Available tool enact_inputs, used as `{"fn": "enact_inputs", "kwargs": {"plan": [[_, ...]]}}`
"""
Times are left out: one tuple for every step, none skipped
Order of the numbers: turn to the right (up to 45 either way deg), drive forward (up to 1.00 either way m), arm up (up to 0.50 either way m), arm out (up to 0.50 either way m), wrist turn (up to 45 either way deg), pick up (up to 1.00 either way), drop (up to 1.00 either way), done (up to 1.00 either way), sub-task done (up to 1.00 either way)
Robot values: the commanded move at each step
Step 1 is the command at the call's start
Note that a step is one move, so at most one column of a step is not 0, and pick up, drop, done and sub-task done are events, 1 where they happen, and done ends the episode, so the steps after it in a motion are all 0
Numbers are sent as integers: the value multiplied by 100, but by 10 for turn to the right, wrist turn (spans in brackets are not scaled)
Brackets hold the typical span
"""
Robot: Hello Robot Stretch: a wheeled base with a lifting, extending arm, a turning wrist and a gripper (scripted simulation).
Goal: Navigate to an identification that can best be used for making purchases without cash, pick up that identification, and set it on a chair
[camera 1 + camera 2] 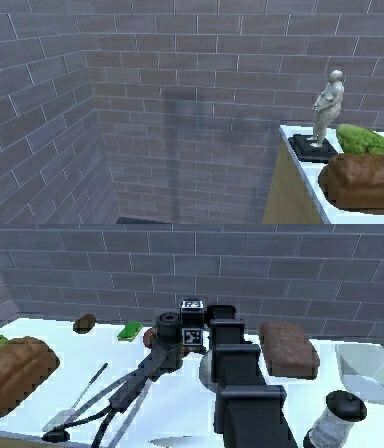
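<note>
A small flat green piece (128,331), card-like in shape, lies near the far edge of the white tabletop (60,339) by the brick wall. My arm rises from the arm side view's bottom edge to its two white marker squares (190,321). The gripper (75,428) reaches from there down to the left, its thin fingers (110,402) low over the tabletop. A thin grey utensil (88,384) lies right beside the fingers, so I cannot tell whether the gripper holds anything. The green piece is farther out than the gripper's body, just left of it.
On the tabletop are a small brown lump (85,322), a brown loaf (25,372) at the left, another loaf (288,346) right of the arm, a pale dish (362,364) and a dark-lidded jar (338,419). The forward view's right holds a statue (326,108), a green lump (360,139) and a loaf (355,180); brick walls meet ahead.
</note>
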Motion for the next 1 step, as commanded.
{"fn": "enact_inputs", "kwargs": {"plan": [[0,0,0,-18,0,0,0,0,0]]}}
